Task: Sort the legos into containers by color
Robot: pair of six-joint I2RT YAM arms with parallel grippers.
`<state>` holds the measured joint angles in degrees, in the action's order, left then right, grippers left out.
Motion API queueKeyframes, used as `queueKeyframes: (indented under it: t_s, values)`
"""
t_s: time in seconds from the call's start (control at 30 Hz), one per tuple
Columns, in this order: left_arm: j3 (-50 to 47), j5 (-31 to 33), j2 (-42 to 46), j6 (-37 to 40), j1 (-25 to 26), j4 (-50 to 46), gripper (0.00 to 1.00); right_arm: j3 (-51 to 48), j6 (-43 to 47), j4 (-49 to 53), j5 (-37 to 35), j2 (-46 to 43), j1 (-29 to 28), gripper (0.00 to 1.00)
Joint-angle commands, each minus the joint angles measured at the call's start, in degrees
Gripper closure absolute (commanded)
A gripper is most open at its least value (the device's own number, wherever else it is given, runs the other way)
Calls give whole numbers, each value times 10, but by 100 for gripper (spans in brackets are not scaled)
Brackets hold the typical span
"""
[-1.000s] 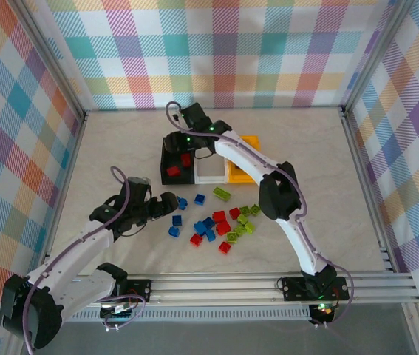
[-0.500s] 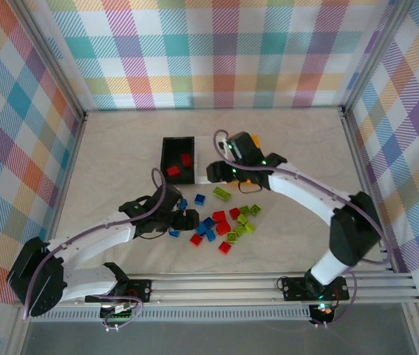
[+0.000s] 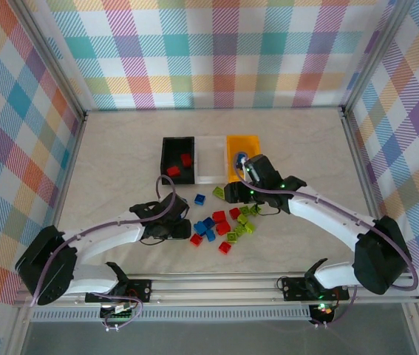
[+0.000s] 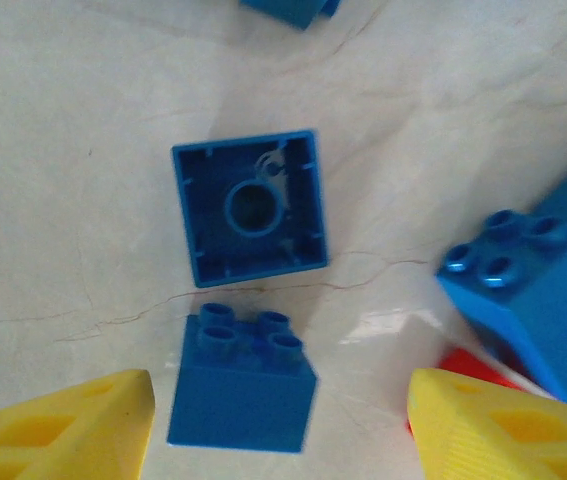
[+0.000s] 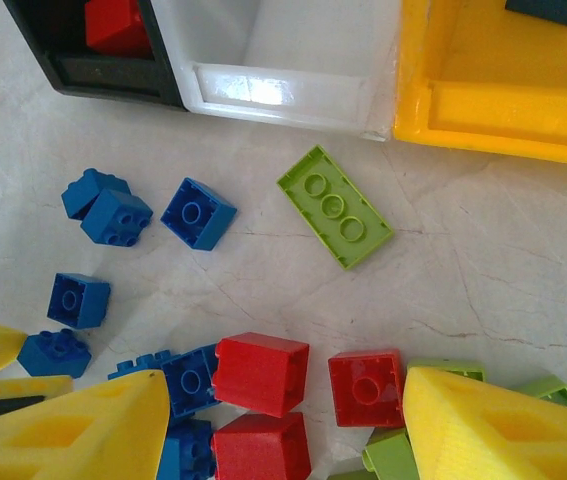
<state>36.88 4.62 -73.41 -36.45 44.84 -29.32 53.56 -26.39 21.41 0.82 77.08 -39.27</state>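
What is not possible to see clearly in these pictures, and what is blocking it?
Top view: contents of the orange-yellow plastic bin; the right gripper covers its near end.
Right wrist view: a dark blue piece inside that bin, cut off by the top edge.
Left wrist view: a red plastic brick, mostly behind a yellow fingertip and a blue studded brick.

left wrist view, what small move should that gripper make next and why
Probably close on the studs-up blue brick, lowering a touch if needed. It lies between the left gripper's yellow fingers, which stand open with a gap beside it. The upside-down blue brick just beyond sits clear of the jaws, so it likely won't be caught.
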Motion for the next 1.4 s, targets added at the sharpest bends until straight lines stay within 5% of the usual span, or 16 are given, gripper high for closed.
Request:
queueKeyframes:
  t_s: [0.0,0.5,0.67,1.03,1.37]
  values:
    - [-16,10,-11,-1,-4,17,36,-6,-9,-19,-8,-17,3,36]
    - [-2,31,-19,20,-6,15,65,-16,-9,-22,-12,-27,10,37]
    - [45,5,19,20,-4,-12,66,-34,-17,-19,-40,-51,20,37]
    - [363,-42,-208,67,5,34,68,-129,-52,8,-65,-147,57,36]
    - [714,-29,-464,109,-5,-64,71,-153,-59,19,-57,-182,62,36]
